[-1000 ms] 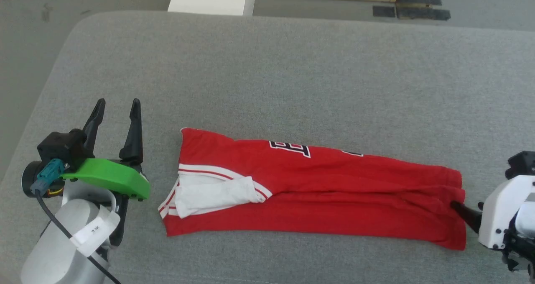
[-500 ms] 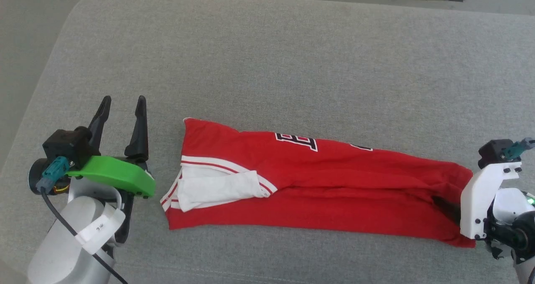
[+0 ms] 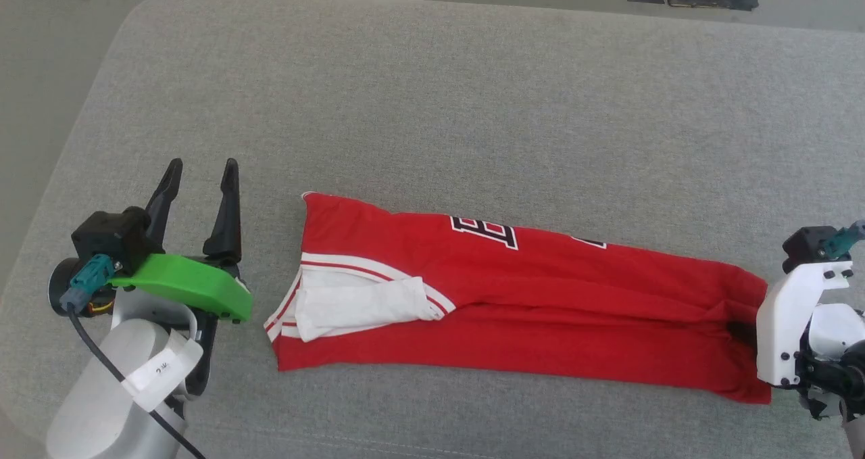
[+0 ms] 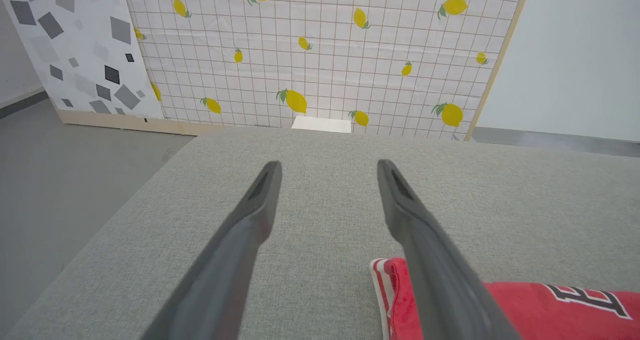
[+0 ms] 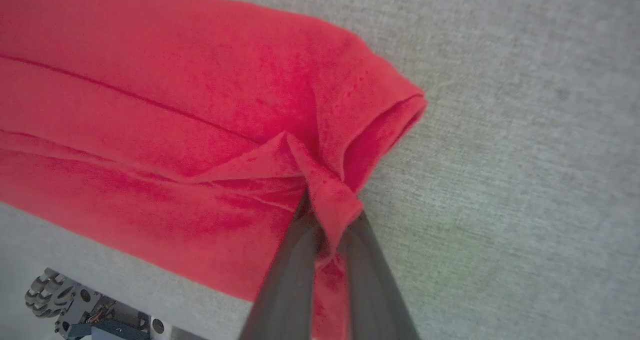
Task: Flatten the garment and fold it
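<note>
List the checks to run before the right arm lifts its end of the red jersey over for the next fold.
1. Right gripper shut on a pinch of the garment at the end away from the sleeve: ok.
2. All cloth layers caught in that pinch: cannot tell.
3. Left gripper open and off the cloth, beside the sleeve end: ok.
4. White sleeve tucked on top of the folded garment: ok.
5. Garment lying flat: not ok, ridges pucker toward the pinch.

We show a grey fabric-covered surface with a rounded corner. Directly on it lies the garment, folded into one long red strip, its white sleeve uppermost.
</note>
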Controlling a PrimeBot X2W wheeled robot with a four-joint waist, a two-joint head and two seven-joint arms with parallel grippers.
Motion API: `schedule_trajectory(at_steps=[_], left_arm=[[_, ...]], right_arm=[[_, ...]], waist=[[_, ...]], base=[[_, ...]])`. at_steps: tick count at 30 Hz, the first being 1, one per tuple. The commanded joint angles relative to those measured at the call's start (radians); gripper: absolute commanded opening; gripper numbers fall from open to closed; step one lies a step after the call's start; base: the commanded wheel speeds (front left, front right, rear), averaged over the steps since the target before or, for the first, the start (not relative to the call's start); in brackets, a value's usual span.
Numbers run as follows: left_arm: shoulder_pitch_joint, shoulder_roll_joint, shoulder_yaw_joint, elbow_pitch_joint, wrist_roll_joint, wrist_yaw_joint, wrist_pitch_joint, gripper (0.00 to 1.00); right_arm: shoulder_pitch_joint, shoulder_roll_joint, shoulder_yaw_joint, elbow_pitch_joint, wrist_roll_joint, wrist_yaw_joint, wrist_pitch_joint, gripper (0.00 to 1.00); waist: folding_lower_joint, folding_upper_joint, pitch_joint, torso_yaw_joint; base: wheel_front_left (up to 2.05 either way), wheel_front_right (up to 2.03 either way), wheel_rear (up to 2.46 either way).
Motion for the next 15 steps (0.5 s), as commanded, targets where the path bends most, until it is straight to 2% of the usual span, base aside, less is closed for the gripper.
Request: schedule_trajectory(at_steps=[1, 15], left_arm=[[0.003, -0.002, 0.002, 0.001, 0.002, 0.001, -0.008, 1.0], [0.005, 0.002, 0.004, -0.008, -0.008, 0.003, -0.007, 1.0]], right_arm=[[0.011, -0.004, -0.008, 0.023, -0.014, -0.002, 0.012, 0.0], [-0.02, -0.086, -0.218, 0.047, -0.142, -0.002, 0.04, 0.0]], waist=[[-0.0001, 0.0, -0.002, -0.002], [-0.0001, 0.0, 0.008, -0.005]], base=[[0.0, 0.0, 0.0], [0.0, 0.0, 0.0]])
